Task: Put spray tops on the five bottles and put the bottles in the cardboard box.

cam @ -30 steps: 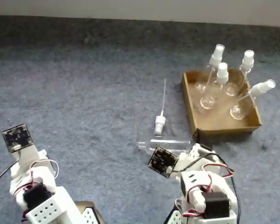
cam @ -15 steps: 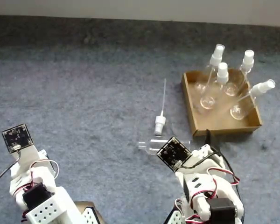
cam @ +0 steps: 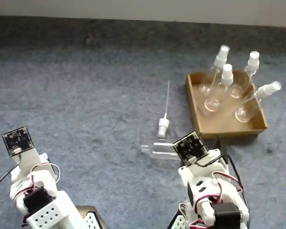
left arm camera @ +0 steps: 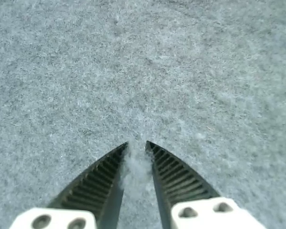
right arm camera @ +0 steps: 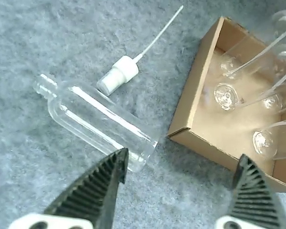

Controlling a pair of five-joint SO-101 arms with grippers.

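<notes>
A clear uncapped bottle (cam: 158, 151) (right arm camera: 96, 119) lies on its side on the grey carpet. A loose white spray top (cam: 163, 127) (right arm camera: 117, 74) with a long thin tube lies just beyond it. The cardboard box (cam: 194, 110) (right arm camera: 199, 82) at the right holds several capped bottles (cam: 218, 81), leaning. My right gripper (right arm camera: 181, 164) hangs open and wide above the carpet, one fingertip by the bottle's base, the other near the box's corner, holding nothing. My left gripper (left arm camera: 137, 144) points down at bare carpet with its tips nearly together and nothing between them.
The left arm (cam: 31, 186) is folded at the near left, the right arm (cam: 207, 191) at the near right. Grey carpet stretches open across the left and middle. A pale wall edge runs along the far side.
The right arm has swung to the right and forward, toward the box's near corner, over the lying bottle's base. The left arm, bottle and spray top have stayed put.
</notes>
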